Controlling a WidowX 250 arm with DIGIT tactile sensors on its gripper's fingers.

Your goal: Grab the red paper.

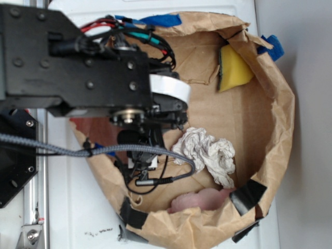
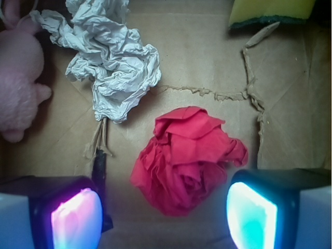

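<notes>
Item: red paper (image 2: 189, 161). Bright red crumpled wad, many folds. It lies on the brown paper floor of the bin (image 1: 280, 119), in the wrist view low and centre, between the two lit finger pads (image 2: 78, 220). In the exterior view it is hidden under the arm.

Grasp status: fingers spread apart, holding nothing. The left pad glows pink-violet and the right pad cyan. The wad's right edge is close to the right pad; its left edge stands clear of the left pad. Whether the pads have reached the floor cannot be told.

Handling note, as judgement: the step in hand is the final descent and closing. The wad sits slightly toward the right pad, so a small shift right would centre it before closing. Crumpled paper should compress easily, so close fully and low, near the floor, to catch the bulk and not a loose fold.

Gripper (image 2: 165, 218): points straight down into the bin. In the exterior view the black arm (image 1: 78, 57) reaches in from the left, its cables trailing over the bin's near-left wall.

Neighbours, outward: white crumpled paper (image 2: 106, 67), far-left of the red wad and apart from it. Pink plush toy (image 2: 18, 72) at the far left edge. Yellow sponge with dark green backing (image 2: 270, 13) at the far right. None lies between the pads.
</notes>
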